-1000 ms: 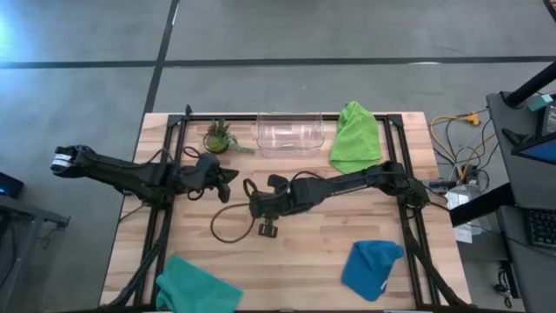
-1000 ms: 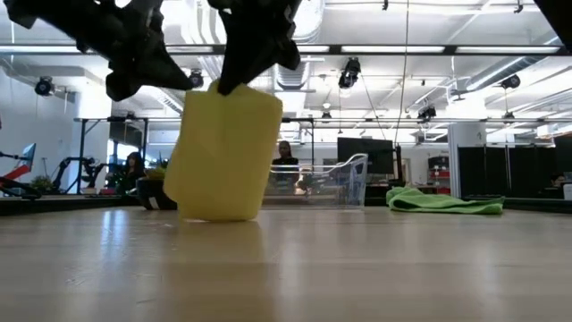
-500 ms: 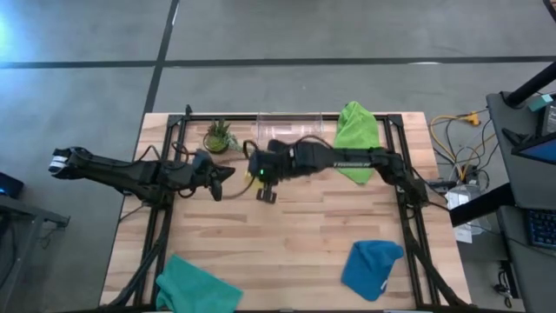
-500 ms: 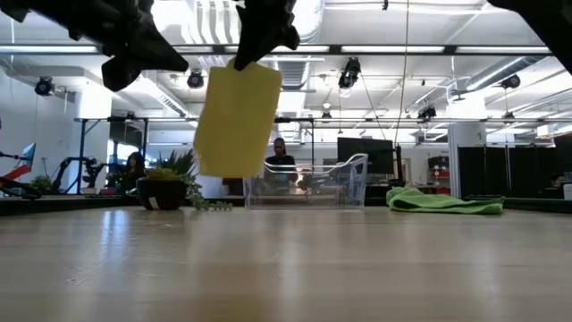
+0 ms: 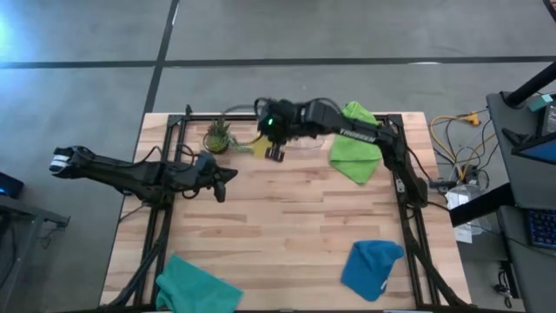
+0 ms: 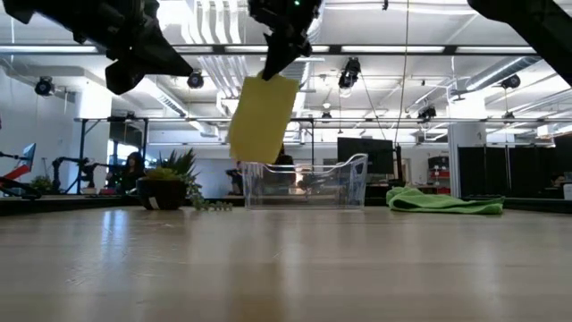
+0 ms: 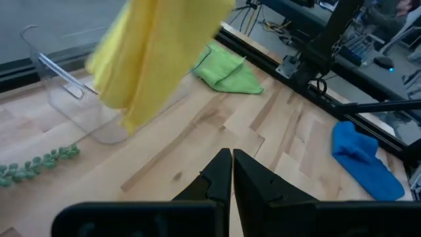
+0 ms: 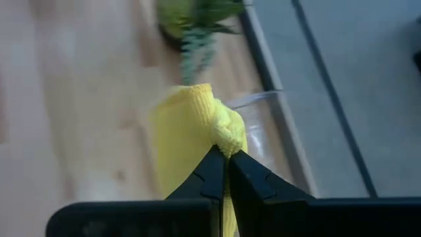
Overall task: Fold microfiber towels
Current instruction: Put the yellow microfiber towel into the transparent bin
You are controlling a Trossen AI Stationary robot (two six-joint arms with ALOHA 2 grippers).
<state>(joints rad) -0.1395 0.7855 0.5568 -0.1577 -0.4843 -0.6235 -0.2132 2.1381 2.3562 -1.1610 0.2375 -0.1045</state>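
Observation:
A folded yellow towel (image 6: 261,118) hangs in the air near the table's far edge, just left of the clear bin (image 5: 291,135). My right gripper (image 8: 227,157) is shut on its top. In the high view the towel shows as a yellow patch (image 5: 259,148) beside my right gripper (image 5: 272,146). My left gripper (image 5: 223,183) waits shut and empty over the table's left half; its wrist view shows the fingertips (image 7: 231,158) closed. A lime green towel (image 5: 356,139) lies at the far right, a blue towel (image 5: 372,268) at the near right, a teal towel (image 5: 195,287) at the near left. My right gripper pinches a bunched upper corner of the yellow towel (image 8: 222,135) between its two fingers, several layers together. The fingers slant down from above. The towel hangs below them as a flat folded panel, slightly tilted, its lower edge (image 6: 246,159) clear of the table.
A small potted plant (image 5: 219,136) stands at the far edge, left of the clear bin. Black frame rails (image 5: 174,165) run along the table's left and right sides. The middle of the wooden tabletop (image 5: 295,217) is bare.
My right gripper has swung from the table's middle toward the far edge and upward, carrying the yellow towel. The towel, whose lower end was down at the tabletop, now hangs clear beside the clear bin.

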